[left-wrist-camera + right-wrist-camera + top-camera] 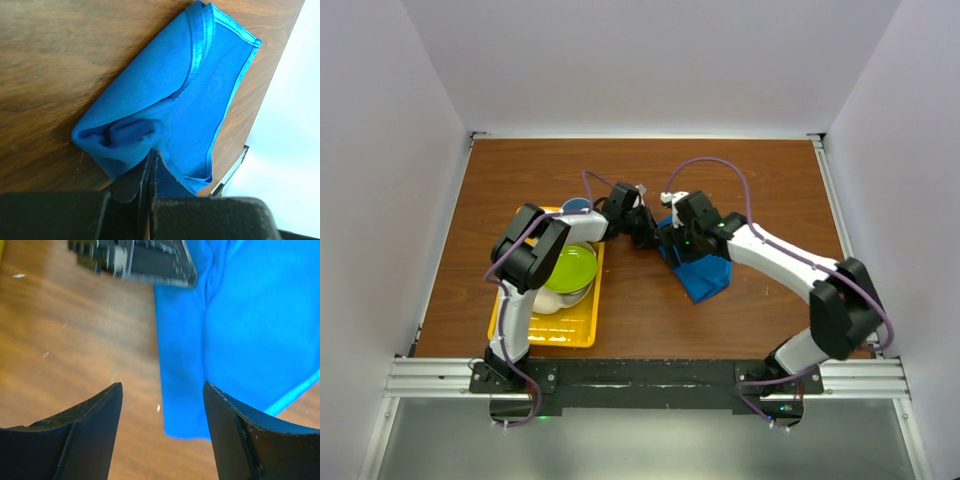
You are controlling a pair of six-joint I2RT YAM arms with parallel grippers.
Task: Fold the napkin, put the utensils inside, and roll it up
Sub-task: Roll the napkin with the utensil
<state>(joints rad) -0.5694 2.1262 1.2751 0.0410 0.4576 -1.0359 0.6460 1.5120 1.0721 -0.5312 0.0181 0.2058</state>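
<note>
White walls close in a brown wooden table (770, 180), with a yellow tray (560, 335) toward its 8 o'clock side. The napkin (708, 277) lies loosely folded and rumpled just off the table's middle, toward 4 o'clock. It rests on the wood except for the corner being held.

The left gripper (151, 159) is clamped tight, its jaws pressed together on a small bunched bit of cloth at the napkin's 10 o'clock corner. The right gripper (162, 390) hangs just beside it with jaws spread wide. Nothing sits between them, and only bare wood and the napkin's edge lie below. No fork shows in any view.

The likeliest trouble is the thin pinch. Only a small pucker of slick cloth is held, so a pull could slide the fabric out of the jaws. It could equally drag the whole napkin across the table instead of turning one layer over.

The layers already sit unevenly, with a soft ridge near the pinch. A fold made from here may come out crooked, leaving a poor bed for the fork and a loose roll.

The two grippers are also very near each other. If the right one drops to take the neighbouring edge, its near finger could strike the left gripper. It could also press the cloth down and trap it against the left arm's pull.

Closing over the double edge might catch both layers where one was meant.
</note>
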